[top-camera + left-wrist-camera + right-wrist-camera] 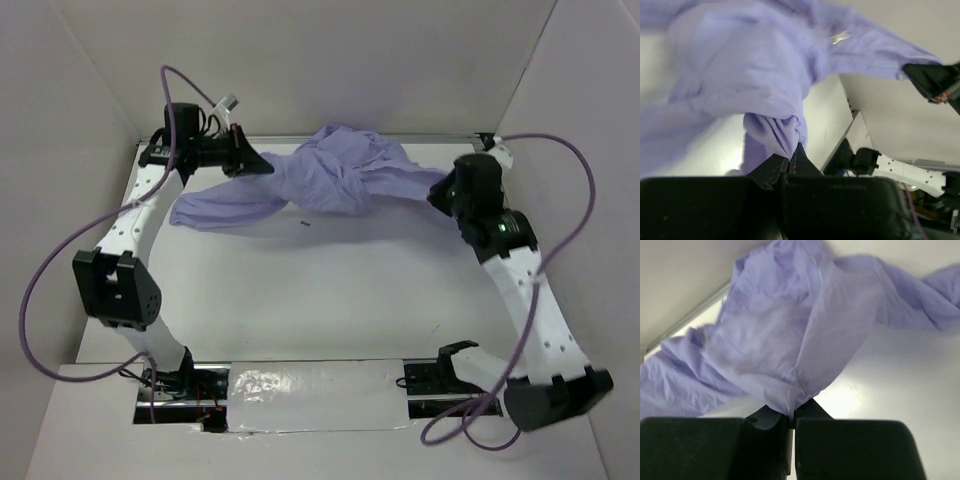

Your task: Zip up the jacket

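The jacket lies bunched and twisted along the far edge of the table, strung between both arms. The left tool is clamped shut on one fold of its fabric and the right tool on another. The step seems to be spreading it out, so the arms are moving it quickly and should let go of it next, with the zipper edges not yet visible.

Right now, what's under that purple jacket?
Only white table shows around the jacket, which is pinched by the left end effector and right end effector. Whatever lies beneath its bunched middle is covered.
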You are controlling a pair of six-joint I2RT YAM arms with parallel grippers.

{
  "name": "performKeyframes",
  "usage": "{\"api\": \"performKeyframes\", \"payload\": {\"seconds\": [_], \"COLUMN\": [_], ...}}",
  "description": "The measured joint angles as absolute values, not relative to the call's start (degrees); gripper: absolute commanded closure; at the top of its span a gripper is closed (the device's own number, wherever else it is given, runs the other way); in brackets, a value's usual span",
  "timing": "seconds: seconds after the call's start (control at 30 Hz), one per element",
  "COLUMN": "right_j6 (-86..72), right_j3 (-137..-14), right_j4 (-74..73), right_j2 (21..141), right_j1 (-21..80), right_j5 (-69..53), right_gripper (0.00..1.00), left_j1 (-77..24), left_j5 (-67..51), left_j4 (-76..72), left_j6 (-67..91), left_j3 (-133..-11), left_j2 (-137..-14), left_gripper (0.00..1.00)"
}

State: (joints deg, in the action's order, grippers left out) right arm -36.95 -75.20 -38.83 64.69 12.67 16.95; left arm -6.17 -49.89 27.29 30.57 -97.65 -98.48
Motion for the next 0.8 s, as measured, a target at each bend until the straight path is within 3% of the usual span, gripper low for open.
{"api": "performKeyframes", "payload": {"seconds": [0.17, 0.23, 0.27, 0.33, 0.37, 0.4, 0.43, 0.47, 0.57, 0.7, 0.8], "right_j6": [-38.92, -40.10, -40.93, -42.06, -42.63, -43.00, -43.11, -43.62, -43.70, -42.04, -40.21], "right_j3": [-54.87, -47.83, -44.80, -40.95, -40.34, -40.47, -40.86, -41.32, -46.17, -50.48, -51.42], "right_j4": [-48.29, -51.81, -53.63, -55.94, -57.10, -57.56, -57.65, -57.82, -58.08, -54.06, -50.41], "right_j2": [48.03, 46.70, 46.74, 48.90, 50.15, 50.96, 51.31, 51.37, 51.53, 51.96, 56.62], "right_j1": [12.16, 12.14, 12.25, 12.80, 13.06, 13.37, 13.61, 13.85, 16.01, 17.96, 18.26], "right_j5": [13.10, 10.37, 8.56, 5.58, 4.32, 3.81, 3.62, 3.81, 6.13, 8.32, 8.38], "right_gripper": [1.00, 0.87, 0.76, 0.60, 0.55, 0.38, 0.38, 0.28, 0.18, 0.15, 0.15], "left_j1": [-7.84, -9.28, -9.72, -10.11, -10.44, -10.68, -11.09, -11.57, -12.67, -14.09, -15.79], "left_j5": [-43.51, -43.09, -42.83, -41.93, -40.84, -39.97, -38.70, -36.75, -33.28, -31.31, -32.08], "left_j4": [27.49, 28.91, 29.39, 31.05, 32.53, 33.32, 34.15, 35.09, 36.47, 33.69, 30.33], "left_j6": [36.56, 38.89, 39.48, 40.99, 41.47, 41.54, 42.11, 42.41, 42.35, 42.15, 40.45], "left_j3": [-67.22, -56.69, -52.99, -47.37, -46.22, -46.04, -46.33, -47.16, -51.13, -57.34, -63.42], "left_j2": [-80.75, -75.77, -74.32, -72.49, -71.96, -71.57, -70.94, -70.08, -67.88, -68.25, -75.29], "left_gripper": [0.97, 0.88, 0.66, 0.57, 0.38, 0.08, 0.01, 0.01, 0.01, 0.01, 0.01]}}
